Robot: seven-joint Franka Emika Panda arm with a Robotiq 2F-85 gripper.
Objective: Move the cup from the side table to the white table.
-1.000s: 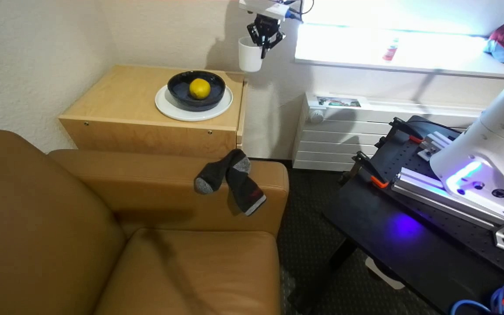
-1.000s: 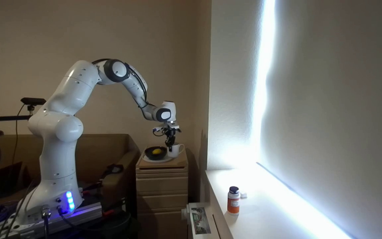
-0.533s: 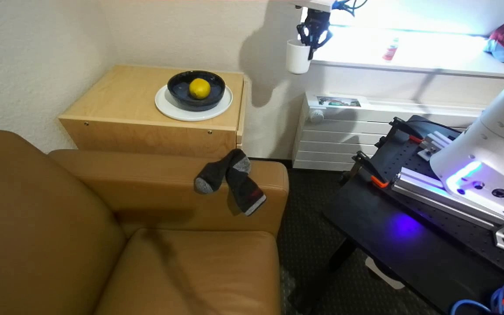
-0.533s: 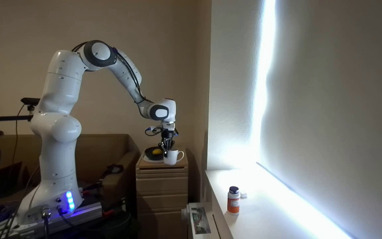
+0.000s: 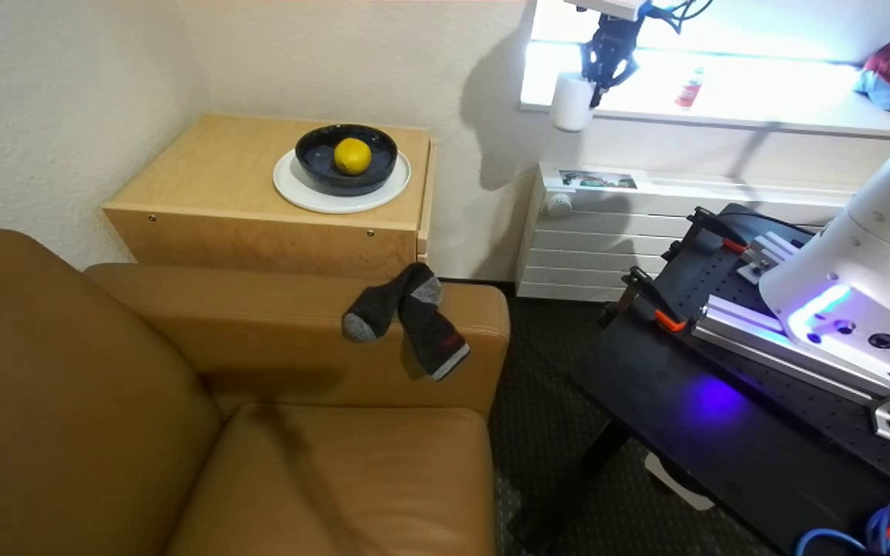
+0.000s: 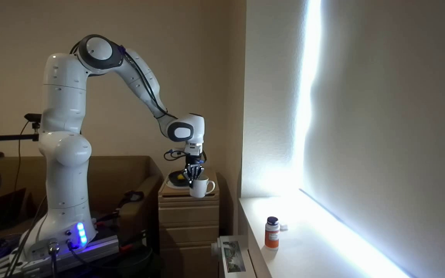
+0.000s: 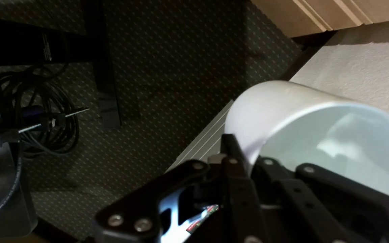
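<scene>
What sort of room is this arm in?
Probably a lounge corner in a home or office: a brown leather sofa, a boxy light-tan wooden side table and a white slatted radiator.

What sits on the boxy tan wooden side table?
On the side table: a round white plate bearing a round dark glossy bowl with a round yellow fruit inside. Covered, so unseen: the plate's middle, under the bowl, and the tabletop beneath the plate.
</scene>
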